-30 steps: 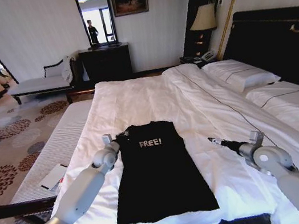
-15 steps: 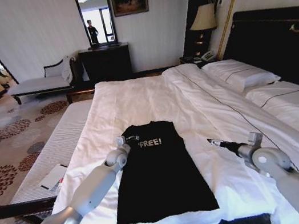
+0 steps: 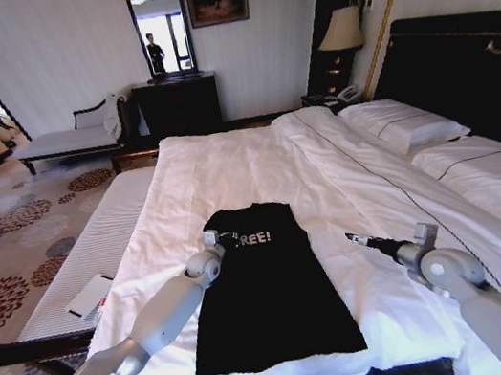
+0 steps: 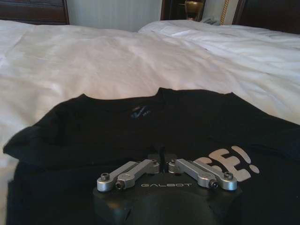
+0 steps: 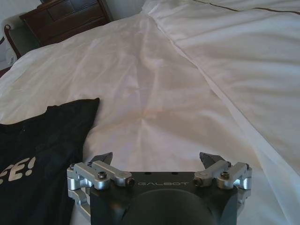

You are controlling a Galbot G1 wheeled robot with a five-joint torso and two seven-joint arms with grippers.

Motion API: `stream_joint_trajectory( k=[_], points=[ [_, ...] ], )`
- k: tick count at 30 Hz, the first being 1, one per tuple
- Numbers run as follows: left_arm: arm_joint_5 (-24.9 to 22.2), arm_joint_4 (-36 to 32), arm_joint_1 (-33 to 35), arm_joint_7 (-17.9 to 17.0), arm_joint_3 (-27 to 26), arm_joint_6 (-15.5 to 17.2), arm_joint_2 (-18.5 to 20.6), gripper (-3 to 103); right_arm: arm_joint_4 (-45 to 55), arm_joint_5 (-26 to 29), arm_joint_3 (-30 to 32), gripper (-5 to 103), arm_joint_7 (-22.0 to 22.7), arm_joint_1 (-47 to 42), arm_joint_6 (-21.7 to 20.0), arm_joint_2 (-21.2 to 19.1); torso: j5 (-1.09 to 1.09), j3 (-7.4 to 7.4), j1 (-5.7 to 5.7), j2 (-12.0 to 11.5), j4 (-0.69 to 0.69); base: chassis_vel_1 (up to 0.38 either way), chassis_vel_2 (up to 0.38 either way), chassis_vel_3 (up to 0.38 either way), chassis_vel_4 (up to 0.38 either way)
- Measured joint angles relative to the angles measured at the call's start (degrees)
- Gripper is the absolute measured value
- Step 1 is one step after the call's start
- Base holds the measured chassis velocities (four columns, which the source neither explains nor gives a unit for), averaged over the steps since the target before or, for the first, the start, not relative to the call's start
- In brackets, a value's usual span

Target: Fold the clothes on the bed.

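Fingers of the left gripper (image 4: 164,165) are drawn together over the chest of the black T-shirt (image 3: 269,291), right by the pale lettering (image 4: 234,161), with the collar just beyond their tips. I cannot tell whether any cloth is caught between them. The right gripper (image 3: 354,237) hovers above bare white duvet (image 5: 154,93), its fingers spread wide with nothing between them; the shirt's edge lies off to one side of them, near but not touching.

The shirt lies flat and face up on the bed (image 3: 228,167), on the near part, much smaller than the bedding around it. Its long axis runs away from the robot: hem nearest, collar at the far end, pointing across the bed toward the far wall. The sides are not folded in yet, so it lies at full width, widening toward the hem.

To fold it well from here, I'd judge both grippers should take matching points on one end, pinching only the shirt and not the duvet beneath, then carry that end straight along the long axis so the edges stay square.
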Motion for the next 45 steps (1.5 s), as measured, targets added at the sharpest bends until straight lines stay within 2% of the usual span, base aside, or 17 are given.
stream_joint_trajectory(
  k=[2, 3, 6, 8, 12, 14, 15, 16, 18, 21, 23, 25, 26, 34, 38, 45],
  points=[
    [0.3, -1.2, 0.5, -0.7, 0.1, 0.2, 0.1, 14, 0.1, 0.0, 0.0, 100, -0.1, -0.1, 0.0, 0.0, 0.00, 0.00, 0.00, 0.0, 0.00, 0.000, 0.000, 0.000, 0.000],
    [0.3, -1.2, 0.5, -0.7, 0.1, 0.2, 0.1, 14, 0.1, 0.0, 0.0, 100, -0.1, -0.1, 0.0, 0.0, 0.00, 0.00, 0.00, 0.0, 0.00, 0.000, 0.000, 0.000, 0.000],
    [0.8, -4.9, 1.6, -1.5, -0.4, 0.2, 1.2, 30, 0.2, -0.2, 0.1, 100, -0.2, -0.4, 0.1, 0.1, 0.00, 0.00, 0.00, 0.0, -0.01, 0.000, 0.000, 0.000, 0.000],
    [1.1, -5.7, 1.9, -1.6, -1.1, 0.1, 1.7, 30, 0.2, -0.3, 0.1, 100, -0.3, -0.4, 0.1, 0.1, 0.00, 0.00, 0.00, 0.0, 0.00, 0.000, 0.000, 0.000, 0.000],
    [0.8, -9.5, 3.4, -2.5, -4.7, -0.1, 4.1, 52, 0.1, -0.6, -0.4, 100, -0.3, 0.0, 0.2, 0.2, -0.01, 0.00, 0.00, 0.0, 0.00, 0.000, 0.000, 0.000, 0.000],
    [0.7, -10.2, 3.8, -2.6, -5.5, -0.2, 4.7, 52, 0.1, -0.6, -0.4, 100, -0.4, 0.1, 0.2, 0.2, 0.00, 0.00, 0.00, 0.0, 0.01, 0.000, 0.000, 0.000, 0.000],
    [0.6, -10.7, 4.2, -2.7, -6.3, -0.2, 5.1, 57, 0.1, -0.6, -0.4, 100, -0.4, 0.1, 0.3, 0.3, 0.00, 0.00, 0.00, 0.0, 0.01, 0.000, 0.000, 0.000, 0.000],
    [-0.1, -11.4, 5.2, -3.2, -8.9, -0.3, 6.2, 68, 0.1, -0.6, -0.5, 100, -0.5, 0.2, 0.3, 0.2, -0.01, 0.00, 0.00, 0.0, 0.01, 0.000, 0.000, 0.000, 0.000],
    [-0.7, -11.4, 5.6, -3.5, -10.4, -0.3, 6.6, 68, 0.1, -0.6, -0.5, 100, -0.5, 0.2, 0.3, 0.2, -0.01, 0.00, 0.00, 0.0, 0.01, 0.000, 0.000, 0.000, 0.000],
    [-1.9, -10.3, 6.7, -3.4, -14.5, -0.1, 8.0, 84, 0.2, -0.6, -0.5, 100, -0.5, 0.2, 0.3, 0.2, -0.01, 0.00, 0.00, 0.0, 0.01, 0.000, 0.000, 0.000, 0.000],
    [-1.9, -9.8, 6.8, -3.1, -15.1, -0.1, 8.4, 84, 0.2, -0.6, -0.5, 100, -0.5, 0.2, 0.3, 0.2, -0.01, 0.00, 0.00, 0.0, 0.02, 0.000, 0.000, 0.000, 0.000],
    [-2.4, -8.4, 6.8, -1.5, -16.1, -0.1, 9.7, 98, 0.2, -0.7, -0.5, 100, -0.8, -0.1, 0.3, 0.1, -0.01, 0.01, 0.00, 0.0, 0.02, 0.000, 0.000, 0.000, 0.000],
    [-2.4, -8.4, 6.8, -1.5, -16.1, -0.1, 9.7, 98, 0.2, -0.7, -0.5, 100, -0.8, -0.1, 0.3, 0.1, -0.01, 0.01, 0.00, 0.0, 0.02, 0.000, 0.000, 0.000, 0.000],
    [-1.8, -4.4, 7.4, 5.1, -16.2, -0.8, 11.0, 102, 0.3, -0.9, -0.1, 100, -0.9, -0.6, 0.3, 0.0, -0.01, 0.00, 0.00, 0.0, 0.00, 0.000, 0.000, 0.000, 0.000],
    [-1.3, -2.4, 7.5, 6.6, -16.2, -0.9, 10.9, 98, 0.4, -0.9, 0.1, 100, -0.9, -0.9, 0.3, -0.1, 0.00, 0.00, 0.00, 0.0, 0.00, 0.000, 0.000, 0.000, 0.000],
    [-0.9, 0.1, 7.3, 7.2, -16.5, -1.4, 10.0, 94, 0.4, -1.1, 0.4, 100, -0.9, -1.5, 0.3, -0.1, -0.01, 0.00, 0.00, 0.0, 0.00, 0.000, 0.000, 0.000, 0.000]
  ],
)
